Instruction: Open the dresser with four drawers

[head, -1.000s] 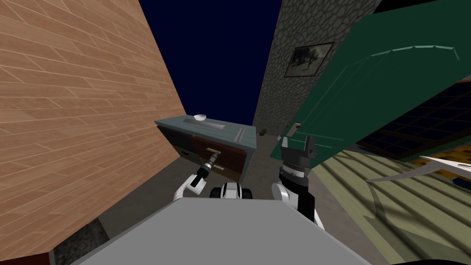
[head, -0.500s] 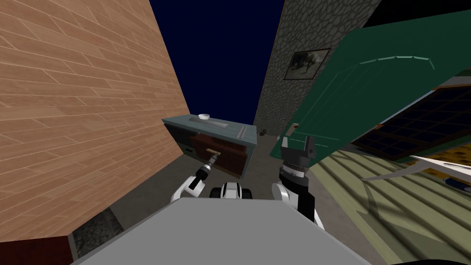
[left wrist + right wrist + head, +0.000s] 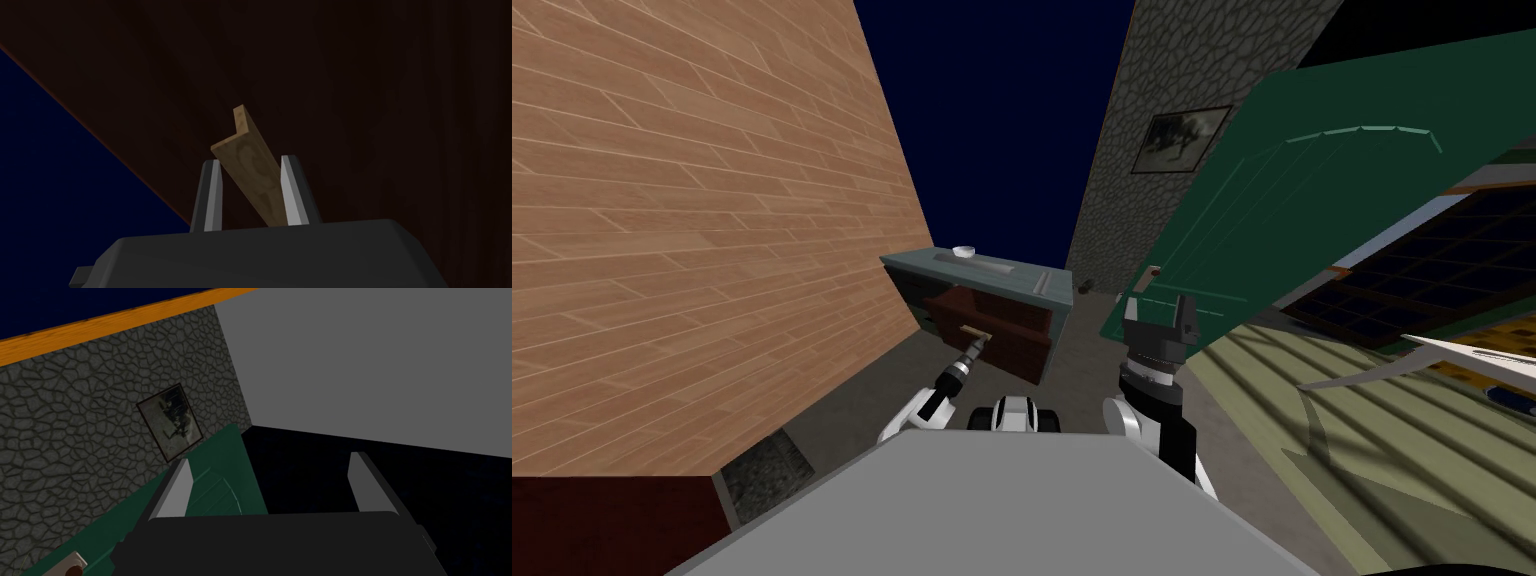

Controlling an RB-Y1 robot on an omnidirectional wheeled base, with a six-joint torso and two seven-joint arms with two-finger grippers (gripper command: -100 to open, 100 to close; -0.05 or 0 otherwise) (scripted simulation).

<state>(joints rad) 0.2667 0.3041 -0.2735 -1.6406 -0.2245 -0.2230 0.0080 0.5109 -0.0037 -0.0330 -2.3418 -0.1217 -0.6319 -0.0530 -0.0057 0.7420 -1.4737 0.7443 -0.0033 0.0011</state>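
Standing between a plank wall (image 3: 692, 220) on the left and a green door (image 3: 1312, 200) on the right: one grey-blue dresser (image 3: 1012, 272), ahead of the arms. Upper drawer (image 3: 1002, 318), dark reddish front, projecting out from the dresser's body. Left end effector (image 3: 251, 160), fingers pressed against both sides of the tan bar handle (image 3: 245, 135) on that drawer front. Right end effector (image 3: 270, 459), raised beside the door, fingers wide apart, holding nothing. Small white bowl (image 3: 964, 252) on the dresser top.

No readable text or labels anywhere.
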